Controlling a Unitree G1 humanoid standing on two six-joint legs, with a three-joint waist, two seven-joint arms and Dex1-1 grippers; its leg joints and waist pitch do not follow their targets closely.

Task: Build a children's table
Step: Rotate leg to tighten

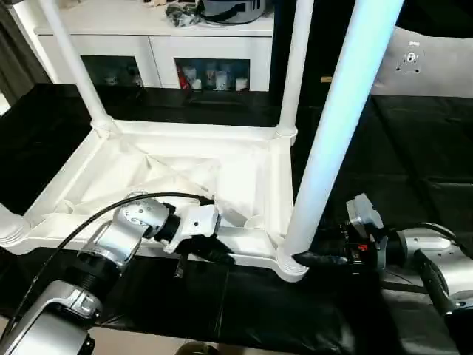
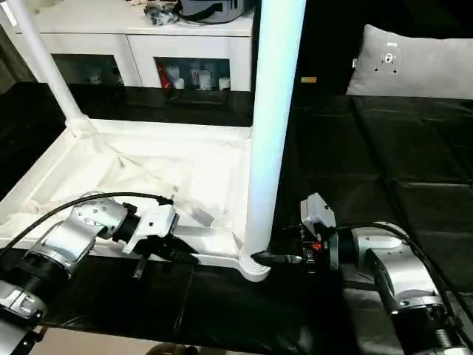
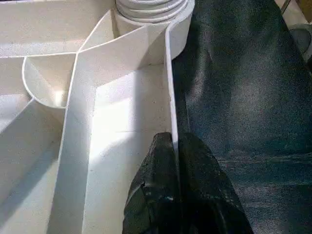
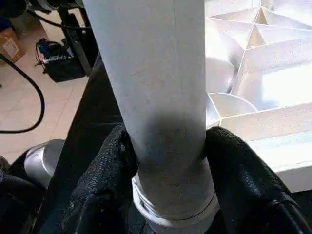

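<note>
My left fingers [image 3: 170, 195] pinch the tabletop [image 1: 185, 177] rim steady while my right fingers [image 4: 165, 185] clasp the near-right leg [image 1: 332, 133], seating it.

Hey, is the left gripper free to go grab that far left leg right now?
Probably not. The left gripper is shut on the tabletop's near rim, steadying it while the right gripper clamps the near right leg. The far left leg stands across the upturned tabletop.

White tabletop [image 1: 185, 174] and leg [image 1: 336, 126]; black cloth [image 1: 414, 148].
</note>
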